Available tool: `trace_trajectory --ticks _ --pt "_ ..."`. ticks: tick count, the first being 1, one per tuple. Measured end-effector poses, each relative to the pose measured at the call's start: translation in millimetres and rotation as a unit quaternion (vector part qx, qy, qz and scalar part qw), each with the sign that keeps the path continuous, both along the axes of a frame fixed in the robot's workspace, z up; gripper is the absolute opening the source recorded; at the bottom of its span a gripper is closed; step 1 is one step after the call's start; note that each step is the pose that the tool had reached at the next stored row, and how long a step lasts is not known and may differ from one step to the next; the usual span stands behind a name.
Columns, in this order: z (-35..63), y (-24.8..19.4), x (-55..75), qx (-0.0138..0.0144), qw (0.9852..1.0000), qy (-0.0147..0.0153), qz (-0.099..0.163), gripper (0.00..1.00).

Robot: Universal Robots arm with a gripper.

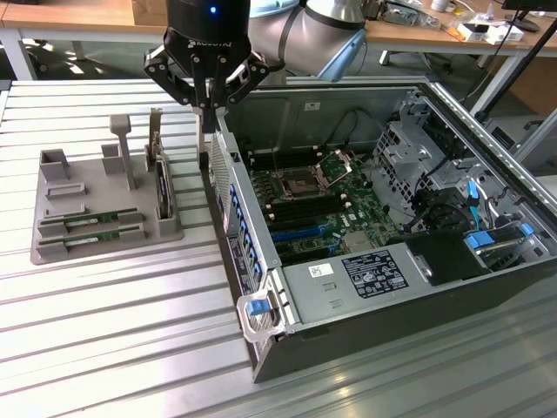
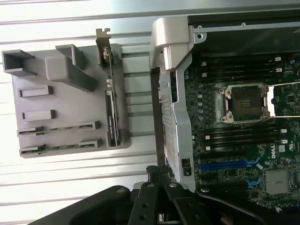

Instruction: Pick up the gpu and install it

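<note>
Upright gpu card with metal bracket sits in grey plastic tray (image 1: 52,248), untouched. Black gripper (image 1: 207,109) clenched, nothing visibly held, over edge of open metal computer case (image 1: 305,109). You've got pick and install both outstanding.

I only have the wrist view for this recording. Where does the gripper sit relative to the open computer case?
Observer: The black gripper hangs above the open grey metal computer case, over its wall that faces the grey plastic tray.
Operator: What's along the case's side nearest the exterior camera?
Observer: A grey metal box with a printed label.
Operator: Any latch?
Observer: A blue plastic latch on that side's corner nearest the tray.
</note>
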State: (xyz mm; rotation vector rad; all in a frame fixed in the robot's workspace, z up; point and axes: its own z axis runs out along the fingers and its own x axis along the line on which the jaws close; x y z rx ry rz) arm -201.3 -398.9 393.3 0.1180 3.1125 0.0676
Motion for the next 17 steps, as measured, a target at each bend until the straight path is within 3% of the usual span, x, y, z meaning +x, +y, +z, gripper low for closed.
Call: trace_trajectory --ticks 17 --pt "0.0 0.0 -6.4 0.0000 1.0000 0.0000 0.000 0.11"
